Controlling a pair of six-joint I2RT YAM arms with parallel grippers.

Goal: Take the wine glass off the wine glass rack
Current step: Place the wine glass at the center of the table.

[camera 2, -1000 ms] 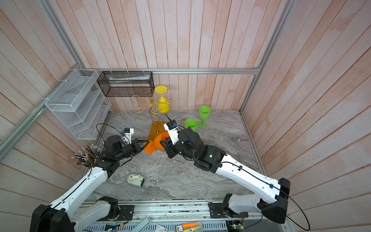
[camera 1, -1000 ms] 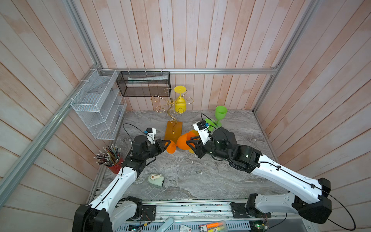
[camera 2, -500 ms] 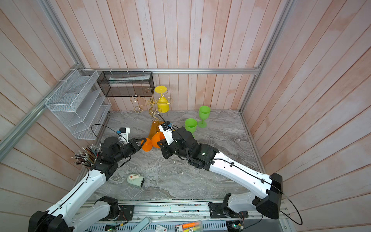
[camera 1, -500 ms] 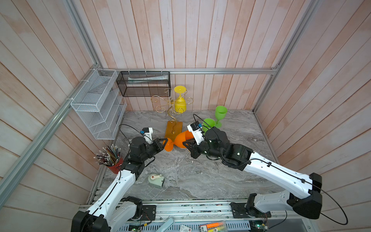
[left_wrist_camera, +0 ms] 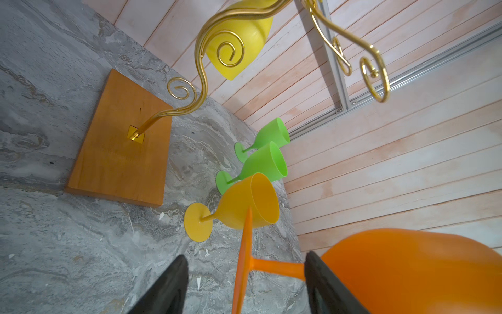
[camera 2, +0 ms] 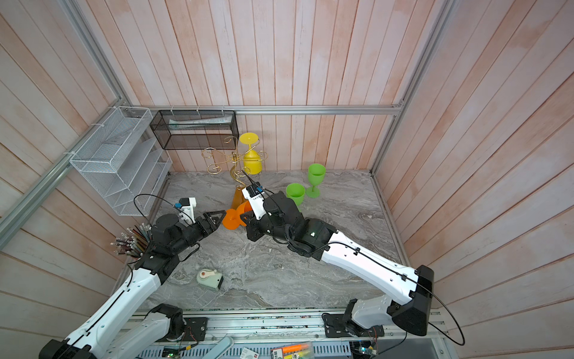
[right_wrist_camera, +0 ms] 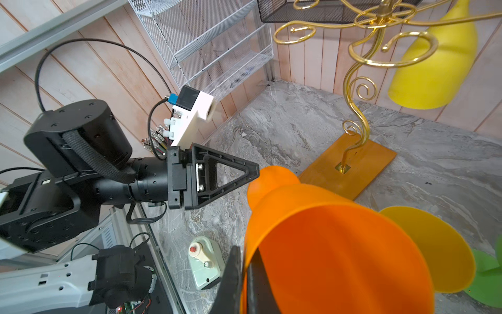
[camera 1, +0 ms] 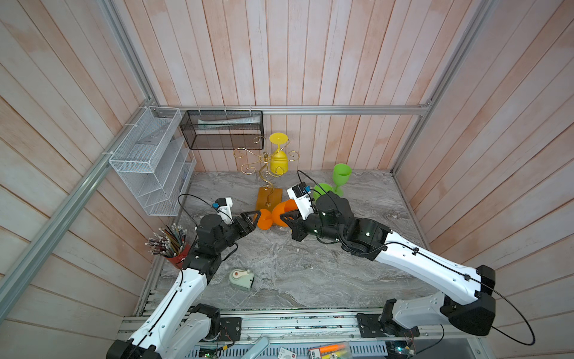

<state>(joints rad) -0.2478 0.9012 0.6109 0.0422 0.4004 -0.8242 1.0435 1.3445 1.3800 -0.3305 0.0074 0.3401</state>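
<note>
An orange wine glass [camera 1: 283, 212] lies sideways in the air just in front of the wine glass rack [camera 1: 269, 199], off its arms. My right gripper [right_wrist_camera: 244, 274] is shut on the bowl's rim, one finger inside [right_wrist_camera: 256, 280] and one outside. My left gripper [left_wrist_camera: 245, 261] is open, its fingers wide on either side of the orange foot [left_wrist_camera: 243, 258] and stem, not pressing them. In both top views the two grippers [camera 1: 250, 219] [camera 2: 248, 217] face each other across the glass [camera 2: 231, 219]. A yellow wine glass [camera 1: 278, 158] [camera 2: 252, 161] hangs upside down on the gold rack [camera 2: 236, 174].
Two green glasses [camera 1: 341, 175] [camera 1: 321, 189] and an amber one [left_wrist_camera: 244, 206] stand right of the rack's base [left_wrist_camera: 119, 163]. A pencil cup [camera 1: 170, 245] and a pale green gadget [camera 1: 240, 278] sit front left. A white wire shelf [camera 1: 149, 158] and a black mesh basket [camera 1: 222, 130] hang on the walls.
My right gripper has closed on the orange glass's rim. My left gripper, shut on the stem before, has opened and let go. The glass has shifted slightly left.
</note>
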